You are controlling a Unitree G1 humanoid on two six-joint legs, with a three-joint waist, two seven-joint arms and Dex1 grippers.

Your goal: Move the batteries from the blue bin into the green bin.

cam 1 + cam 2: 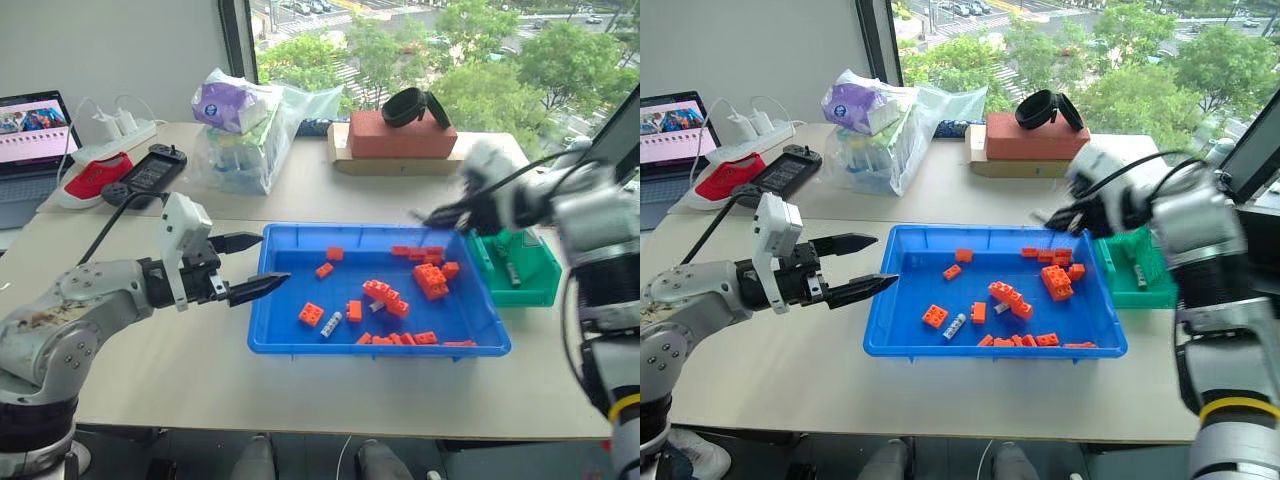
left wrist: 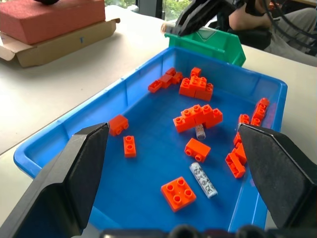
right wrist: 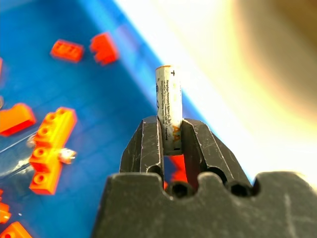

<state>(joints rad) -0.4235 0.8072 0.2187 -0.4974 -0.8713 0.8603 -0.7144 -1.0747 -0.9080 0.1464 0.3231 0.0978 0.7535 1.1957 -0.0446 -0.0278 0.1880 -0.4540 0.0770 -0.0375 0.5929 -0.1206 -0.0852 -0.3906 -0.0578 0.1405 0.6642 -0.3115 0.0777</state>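
The blue bin point(image 1: 262, 340) sits mid-table and holds several orange toy bricks point(image 1: 432, 280). Two batteries lie among them, one point(image 1: 331, 324) near the front and one point(image 2: 200, 131) under a brick cluster. My right gripper point(image 1: 432, 215) hovers above the bin's far right corner, beside the green bin point(image 1: 540, 292). It is shut on a battery point(image 3: 168, 106) that sticks up between its fingers. Another dark battery point(image 1: 512, 272) lies inside the green bin. My left gripper point(image 1: 262, 263) stands open and level at the blue bin's left rim, holding nothing.
A red block on a cardboard lid point(image 1: 398, 140) and a stuffed plastic bag point(image 1: 245, 135) stand behind the bins. At the far left are a black charger point(image 1: 150, 168), a power strip point(image 1: 115, 135) and a laptop point(image 1: 35, 135). Bare table lies in front of the blue bin.
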